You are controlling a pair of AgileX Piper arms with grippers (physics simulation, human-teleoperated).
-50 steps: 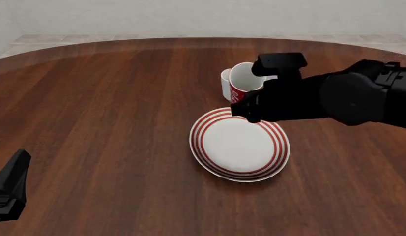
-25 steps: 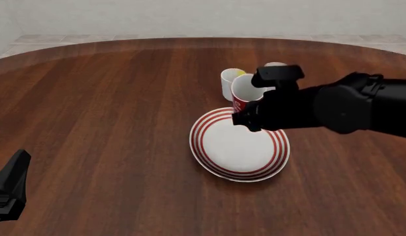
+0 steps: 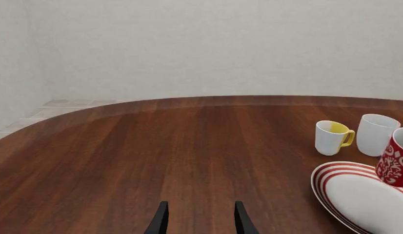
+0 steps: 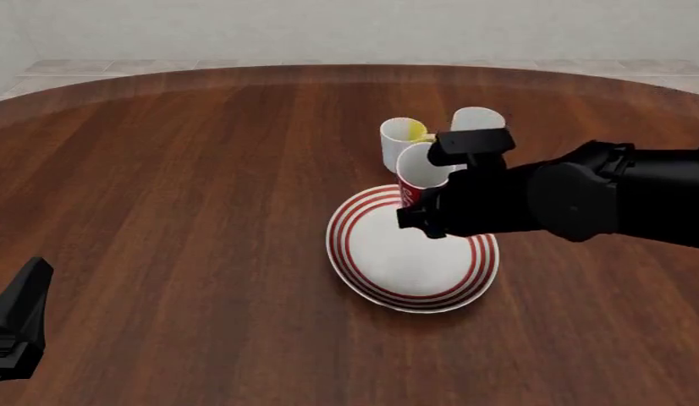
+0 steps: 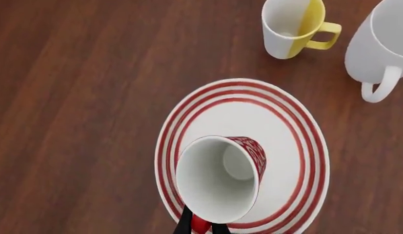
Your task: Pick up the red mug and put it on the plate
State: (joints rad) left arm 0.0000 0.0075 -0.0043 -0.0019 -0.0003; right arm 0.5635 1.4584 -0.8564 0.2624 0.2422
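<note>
Right now the right gripper (image 5: 200, 225) has its jaws clamped on the handle of the red mug (image 4: 419, 176), holding it tilted above the plate (image 4: 372, 254) on the tabletop (image 4: 191, 169). Off at the near left, the left gripper (image 3: 199, 220) hangs with jaws parted, gripping nothing.

The red mug (image 5: 222, 183) has a white ornamental pattern and a white inside. The plate (image 5: 306, 141) is white with red rings. One mug (image 5: 289, 27) is white and yellow.

Glossy red ceramic mug (image 5: 222, 183), smooth white inside; smooth glazed plate (image 5: 299, 126); dark polished wood-grain table (image 4: 191, 194); matt black plastic-looking right gripper (image 5: 200, 227)
</note>
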